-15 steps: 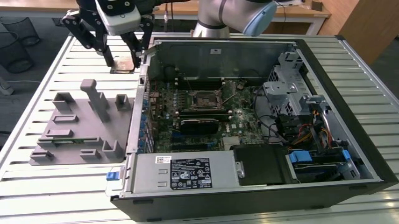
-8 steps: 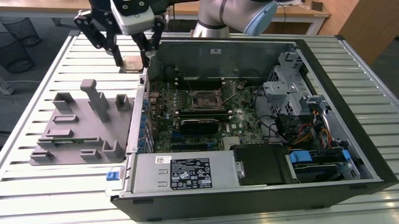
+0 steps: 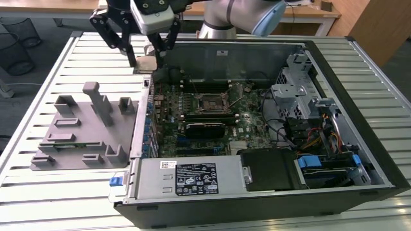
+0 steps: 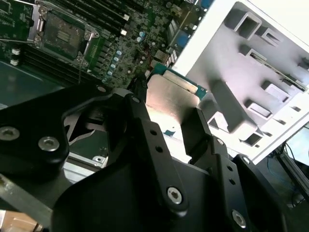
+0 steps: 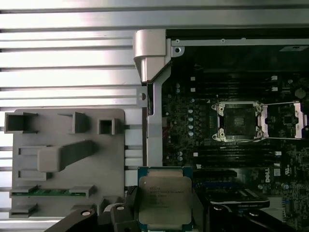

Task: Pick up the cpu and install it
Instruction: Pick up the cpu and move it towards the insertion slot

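Observation:
The cpu point(image 3: 146, 64), a flat square chip with a silver metal top, hangs in the air above the open computer case's back corner on the exterior view's left. My gripper point(image 3: 146, 57) is shut on it, one black finger on each side edge. Both wrist views show the cpu point(image 5: 164, 195) point(image 4: 171, 99) clamped between the fingers point(image 5: 131, 209). The open socket point(image 3: 211, 102) point(image 5: 238, 121) point(image 4: 63, 34) sits in the middle of the motherboard, its metal frame lifted, well apart from the held chip.
A grey fixture block point(image 3: 83, 130) with upright posts lies on the slatted table point(image 3: 38, 86) beside the case, holding a green-edged memory stick point(image 5: 46, 192). The case wall point(image 5: 150, 121) stands between fixture and motherboard. A power supply point(image 3: 189, 177), drive cages and cables point(image 3: 308, 130) fill the case's other parts.

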Motion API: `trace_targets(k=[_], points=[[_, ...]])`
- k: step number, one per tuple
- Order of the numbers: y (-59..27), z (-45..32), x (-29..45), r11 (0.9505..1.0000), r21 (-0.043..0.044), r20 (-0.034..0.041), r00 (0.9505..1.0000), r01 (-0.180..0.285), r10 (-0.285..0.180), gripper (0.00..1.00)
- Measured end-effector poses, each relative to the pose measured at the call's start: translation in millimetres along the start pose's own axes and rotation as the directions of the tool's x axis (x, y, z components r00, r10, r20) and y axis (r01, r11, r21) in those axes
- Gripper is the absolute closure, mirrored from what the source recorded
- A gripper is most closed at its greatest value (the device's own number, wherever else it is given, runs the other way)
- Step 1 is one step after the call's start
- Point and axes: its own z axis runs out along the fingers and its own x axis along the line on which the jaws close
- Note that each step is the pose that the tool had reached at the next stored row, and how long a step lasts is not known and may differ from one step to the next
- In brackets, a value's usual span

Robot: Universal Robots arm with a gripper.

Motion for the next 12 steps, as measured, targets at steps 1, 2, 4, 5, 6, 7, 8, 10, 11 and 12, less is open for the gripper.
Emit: trace_targets(k=[1,2,4,5,6,7,8,10,11,12], points=[[0.9,0.0,-2.7,1.0,0.0,-0.0001,1.0,0.0,0.0,0.47],[1.9,0.1,-5.5,1.0,-0.0001,0.0,1.0,0.0,0.0,0.47],[3.9,0.3,-10.9,1.0,-0.0001,0.0,1.0,0.0,0.0,0.47],[4.8,0.3,-13.3,1.0,-0.0001,0.0,1.0,0.0,0.0,0.47],[5.7,0.3,-15.6,1.0,0.0,0.0,1.0,0.0,0.0,0.47],[6.6,0.4,-17.9,1.0,0.0,0.0,1.0,0.0,0.0,0.47],[7.7,0.5,-20.4,1.0,0.0,-0.0001,1.0,0.0,0.0,0.47],[10.1,0.7,-25.4,1.0,0.0,0.0,1.0,0.0,0.0,0.47],[11.3,0.8,-27.6,1.0,-0.0001,0.0,1.0,0.0,0.0,0.47],[12.1,0.9,-29.4,1.0,-0.0001,0.0,1.0,0.0,0.0,0.47]])
